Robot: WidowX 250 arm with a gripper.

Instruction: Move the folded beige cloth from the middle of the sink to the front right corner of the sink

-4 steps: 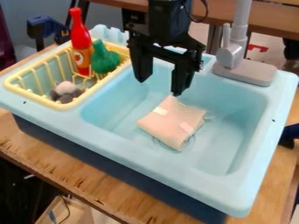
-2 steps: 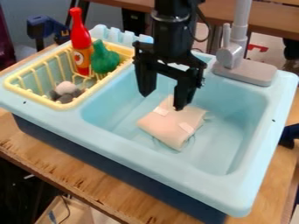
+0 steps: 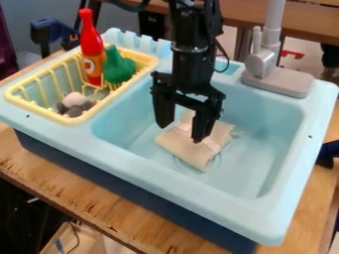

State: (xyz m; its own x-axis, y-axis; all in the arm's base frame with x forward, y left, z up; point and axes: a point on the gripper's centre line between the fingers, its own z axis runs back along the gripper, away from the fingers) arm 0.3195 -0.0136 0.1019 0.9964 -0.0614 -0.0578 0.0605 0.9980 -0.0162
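My gripper [image 3: 181, 133] hangs over the blue sink basin, open, its two fingers spread apart with nothing held between them. Below it a folded beige cloth [image 3: 193, 153] lies on the basin floor, its upper part partly hidden behind the fingers. Whether the fingers touch the cloth I cannot tell. The light blue sink [image 3: 278, 149] surrounds both.
Left of the basin, a yellow rack [image 3: 39, 111] holds a red bottle [image 3: 91, 44], a green object [image 3: 119, 68] and a grey and pinkish item [image 3: 75, 102]. A grey faucet [image 3: 262, 62] stands at the back right.
The arm has come down and forward over the basin, bringing the gripper lower, in front of the cloth's upper part. The cloth has stayed where it was.
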